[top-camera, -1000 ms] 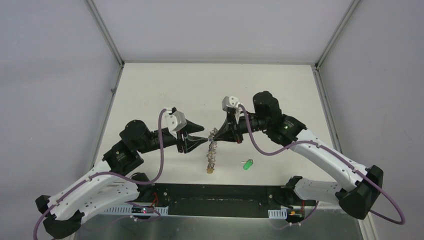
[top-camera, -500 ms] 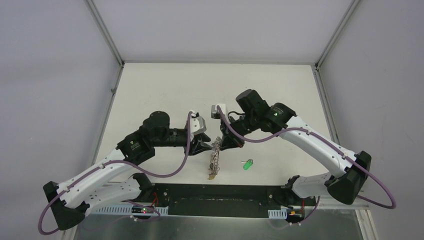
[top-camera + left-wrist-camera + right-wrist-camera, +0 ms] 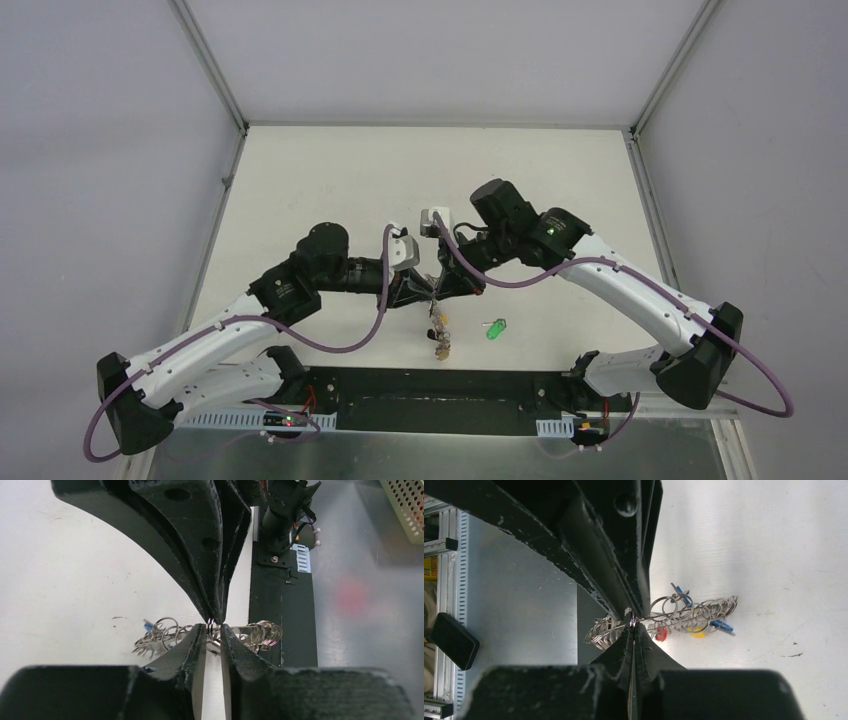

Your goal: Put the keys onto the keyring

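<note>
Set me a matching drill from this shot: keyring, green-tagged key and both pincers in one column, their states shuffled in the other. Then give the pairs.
Things:
1. keyring
2. green-tagged key
3. right pincer
4. left pincer

States:
A. lies alone on the table
B. clamped tight on metal, no gap showing
C. pinched by one pincer only
D. closing on metal, slim gap showing

Pairs: 1-C, 2-A, 3-B, 4-D

silvery keyring [image 3: 696, 615] (blue tag [image 3: 722, 625]), green key tag [image 3: 496, 328], white table [image 3: 330, 180]
</note>
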You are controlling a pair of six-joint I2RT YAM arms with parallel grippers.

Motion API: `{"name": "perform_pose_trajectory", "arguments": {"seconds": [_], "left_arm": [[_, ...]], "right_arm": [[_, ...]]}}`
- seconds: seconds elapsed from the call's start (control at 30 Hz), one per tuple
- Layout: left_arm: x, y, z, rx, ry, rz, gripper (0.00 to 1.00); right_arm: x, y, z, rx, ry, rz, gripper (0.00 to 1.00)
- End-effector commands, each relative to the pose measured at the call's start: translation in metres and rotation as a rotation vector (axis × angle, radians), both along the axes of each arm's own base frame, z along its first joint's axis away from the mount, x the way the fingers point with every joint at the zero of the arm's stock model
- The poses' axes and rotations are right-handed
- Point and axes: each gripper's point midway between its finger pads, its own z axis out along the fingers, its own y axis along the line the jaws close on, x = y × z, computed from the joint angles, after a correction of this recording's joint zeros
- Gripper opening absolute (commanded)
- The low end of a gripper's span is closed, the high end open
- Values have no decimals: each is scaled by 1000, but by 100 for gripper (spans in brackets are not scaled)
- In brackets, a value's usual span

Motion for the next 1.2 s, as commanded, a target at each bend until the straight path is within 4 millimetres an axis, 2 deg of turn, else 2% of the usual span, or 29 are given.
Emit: {"name": "perform_pose_trajectory", "arguments": {"seconds": [0.0,0.3,0.43,0.5,0.7,0.87,0.9,1.03,1.1,1.17], "left_arm": [[-8,-7,7,-42,-6,-51,15],[-3,-9,-6,-3,25,-31,10],[1,-8,-11,23,32,-7,16],[2,-7,-11,23,29,-4,15],[-1,-7,-8,16,21,-16,0],[-3,-8,4,-47,10,-13,0],[-2,-6,8,-68,-6,-3,0],[2,-1,22,-169,-2,66,0],[3,4,32,-234,-11,99,0],[5,9,43,-305,-25,127,0]], "right_arm": [[2,8,26,105,-61,4,0],[4,9,28,109,-65,-9,0],[3,9,29,112,-63,-8,0],[3,10,28,109,-59,-9,0],[5,11,27,110,-57,-14,0],[7,12,25,111,-64,-20,0],[8,12,25,118,-72,-24,3],[18,10,29,164,-135,-104,36],[24,8,35,208,-186,-153,46],[28,4,36,253,-224,-196,52]]}}
